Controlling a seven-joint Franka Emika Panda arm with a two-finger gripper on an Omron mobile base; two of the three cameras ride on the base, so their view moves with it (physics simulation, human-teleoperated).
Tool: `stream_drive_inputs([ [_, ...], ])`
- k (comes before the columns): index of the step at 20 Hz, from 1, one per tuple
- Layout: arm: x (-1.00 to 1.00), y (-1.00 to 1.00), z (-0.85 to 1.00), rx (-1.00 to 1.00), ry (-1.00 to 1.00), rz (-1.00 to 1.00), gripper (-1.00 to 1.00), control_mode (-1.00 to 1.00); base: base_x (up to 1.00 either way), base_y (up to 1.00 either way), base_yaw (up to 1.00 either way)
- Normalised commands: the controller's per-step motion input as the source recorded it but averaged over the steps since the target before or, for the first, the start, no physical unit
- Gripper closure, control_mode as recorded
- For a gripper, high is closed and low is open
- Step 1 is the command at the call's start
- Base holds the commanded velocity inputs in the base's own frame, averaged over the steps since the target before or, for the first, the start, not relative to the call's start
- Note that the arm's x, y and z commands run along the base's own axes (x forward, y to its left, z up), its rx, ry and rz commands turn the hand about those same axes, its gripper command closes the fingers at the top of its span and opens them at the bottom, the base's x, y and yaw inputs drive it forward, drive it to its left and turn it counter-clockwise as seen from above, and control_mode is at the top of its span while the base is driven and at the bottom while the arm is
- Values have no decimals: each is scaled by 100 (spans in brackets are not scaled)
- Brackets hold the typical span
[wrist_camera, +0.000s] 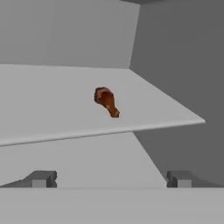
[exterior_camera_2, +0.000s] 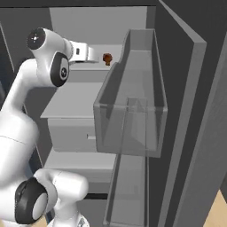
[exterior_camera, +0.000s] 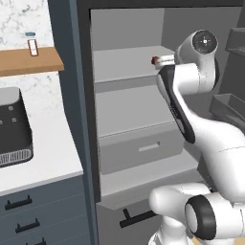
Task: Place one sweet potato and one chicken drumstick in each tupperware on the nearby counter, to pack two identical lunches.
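A dark reddish-brown chicken drumstick [wrist_camera: 106, 100] lies alone on the upper grey fridge shelf [wrist_camera: 52, 100], its bone end pointing toward me. It also shows as a small red-brown piece [exterior_camera_2: 107, 58] just past my hand, and at the arm's edge [exterior_camera: 154, 60]. My gripper [wrist_camera: 111, 179] is open and empty, a short way in front of the drumstick and level with the shelf. The white counter [exterior_camera: 45, 160] lies left of the fridge. The sweet potato and the tupperware are out of view.
The fridge stands open, with a lower shelf [exterior_camera: 129, 107] and a grey drawer [exterior_camera: 141, 148] under the upper shelf. Clear door bins [exterior_camera_2: 131, 111] hang at the right. A black air fryer [exterior_camera: 12, 127] sits on the counter, and a shaker [exterior_camera: 32, 44] stands on a wooden wall shelf.
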Motion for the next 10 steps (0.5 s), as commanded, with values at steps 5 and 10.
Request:
stream_drive_inputs([
  [5,100,-38,0,1,3,7,-100,-100,0,0,0],
  [10,93,-37,0,0,23,14,-100,-100,0,0,0],
])
